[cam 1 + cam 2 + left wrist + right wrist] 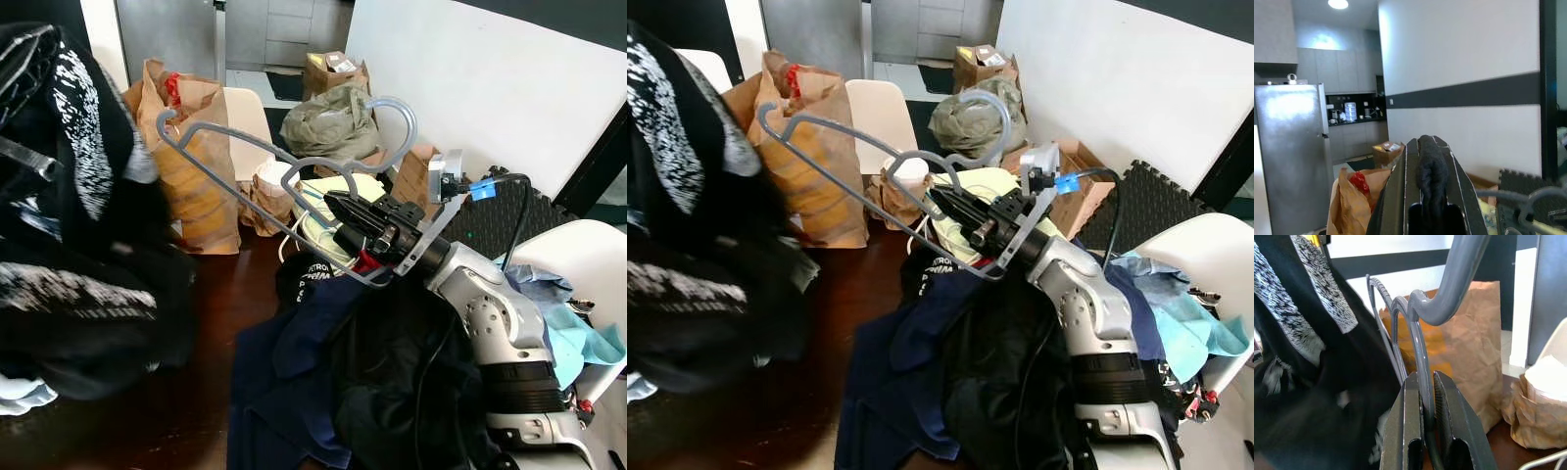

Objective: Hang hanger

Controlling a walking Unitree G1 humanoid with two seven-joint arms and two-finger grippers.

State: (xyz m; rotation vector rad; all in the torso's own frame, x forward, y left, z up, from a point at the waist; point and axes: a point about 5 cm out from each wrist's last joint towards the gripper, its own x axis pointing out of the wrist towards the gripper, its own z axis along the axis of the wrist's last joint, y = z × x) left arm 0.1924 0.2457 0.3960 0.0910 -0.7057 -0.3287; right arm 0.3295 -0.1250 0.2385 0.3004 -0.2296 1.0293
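My right gripper (338, 206) is shut on a grey plastic hanger (315, 161) and holds it in the air over a heap of clothes. One shoulder of the hanger (1462, 269) runs between the right gripper (1422, 378) fingers, and its hook curves up toward the white wall. A black garment with white print (69, 245) hangs at the left, close to the hanger's far end. My left gripper (1427, 144) points into the room, shut on a fold of black cloth (1431, 171).
Brown paper bags (196, 166) and a white chair (245, 113) stand behind the hanger. Dark blue and black clothes (323, 382) lie piled below my right arm. Another white chair (578, 255) holds light blue cloth. A steel fridge (1288, 156) stands farther back.
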